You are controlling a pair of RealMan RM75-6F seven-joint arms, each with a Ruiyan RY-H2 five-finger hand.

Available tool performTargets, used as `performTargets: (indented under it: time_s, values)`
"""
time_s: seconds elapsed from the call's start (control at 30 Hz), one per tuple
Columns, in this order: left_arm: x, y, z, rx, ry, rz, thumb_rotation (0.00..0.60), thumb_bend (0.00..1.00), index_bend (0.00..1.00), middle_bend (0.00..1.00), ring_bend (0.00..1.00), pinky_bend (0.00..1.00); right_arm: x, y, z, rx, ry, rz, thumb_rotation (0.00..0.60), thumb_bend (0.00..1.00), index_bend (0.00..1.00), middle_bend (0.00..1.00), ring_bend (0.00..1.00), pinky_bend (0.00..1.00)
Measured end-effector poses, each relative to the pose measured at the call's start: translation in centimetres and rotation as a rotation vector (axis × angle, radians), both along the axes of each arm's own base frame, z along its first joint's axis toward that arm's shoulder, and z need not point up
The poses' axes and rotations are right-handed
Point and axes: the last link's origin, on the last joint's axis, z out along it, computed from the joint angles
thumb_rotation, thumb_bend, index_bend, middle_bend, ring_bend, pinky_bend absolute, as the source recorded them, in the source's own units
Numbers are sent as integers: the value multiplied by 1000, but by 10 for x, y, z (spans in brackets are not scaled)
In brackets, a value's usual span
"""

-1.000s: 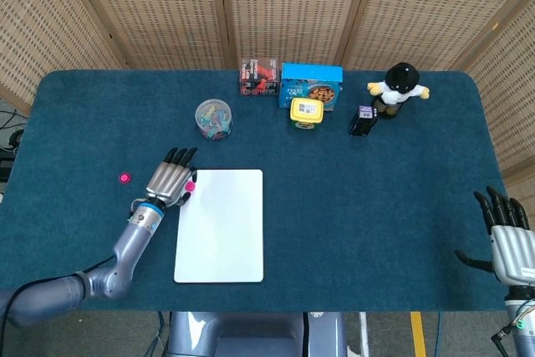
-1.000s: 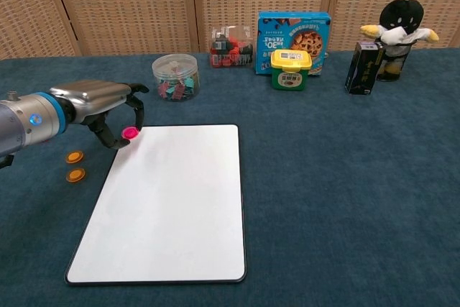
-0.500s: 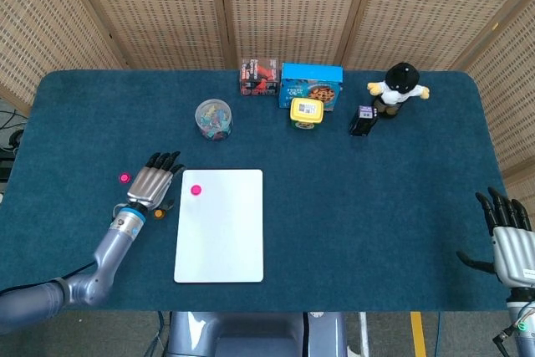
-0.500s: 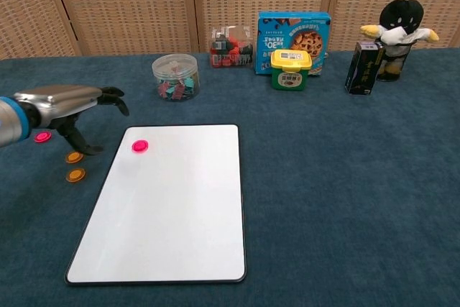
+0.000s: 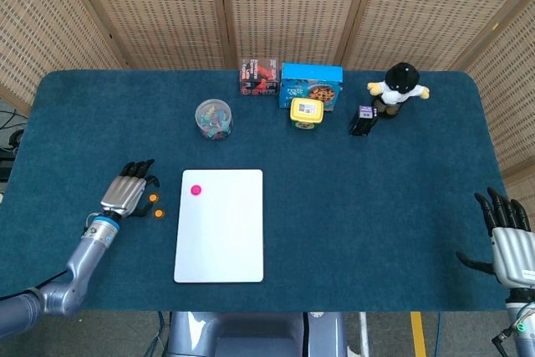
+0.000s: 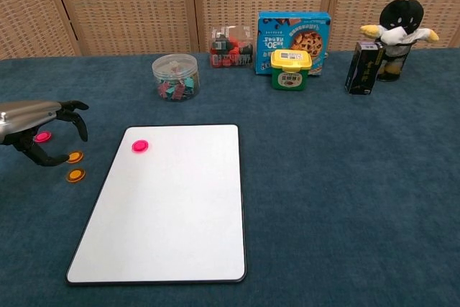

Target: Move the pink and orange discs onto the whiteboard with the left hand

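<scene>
Pink disc (image 6: 140, 146) lies on the whiteboard (image 6: 169, 206) near its far left corner. Two orange discs (image 6: 75, 166) sit on the blue surface (image 6: 345, 177) just left of the board, and a second pink disc (image 6: 43, 136) lies further left. The clear tub (image 6: 175, 76) behind the board holds coloured clips. The left hand (image 6: 44, 131), half a second ago beside the board, has drawn back left and now arches over the second pink disc, fingers curled apart, grasping nothing. The right hand (image 5: 504, 236) stays released at the near right edge.
</scene>
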Motion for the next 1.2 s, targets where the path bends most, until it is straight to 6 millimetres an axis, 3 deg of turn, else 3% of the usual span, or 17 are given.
performTargets:
  time_s: [0.5,0.6,0.77,0.97,1.2]
  values:
    - [-11,0,-11,-12,9,28,600,392,372,0,0,0,-1,-1,0,2,-1,-7,600,0,0,0,0,0]
    - [-11,0,-12,-12,10,28,600,393,435,0,0,0,0,-1,0,2,-2,-7,600,0,0,0,0,0]
    - [-12,0,-13,-5,15,24,600,392,644,0,0,0,-1,-1,0,4,-3,-8,600,0,0,0,0,0]
    - [-15,-1,-12,9,22,25,600,390,732,0,0,0,0,-1,0,6,-7,-9,600,0,0,0,0,0]
    - [-13,-2,-9,30,9,10,600,388,759,0,0,0,0,-1,0,7,-6,-8,600,0,0,0,0,0]
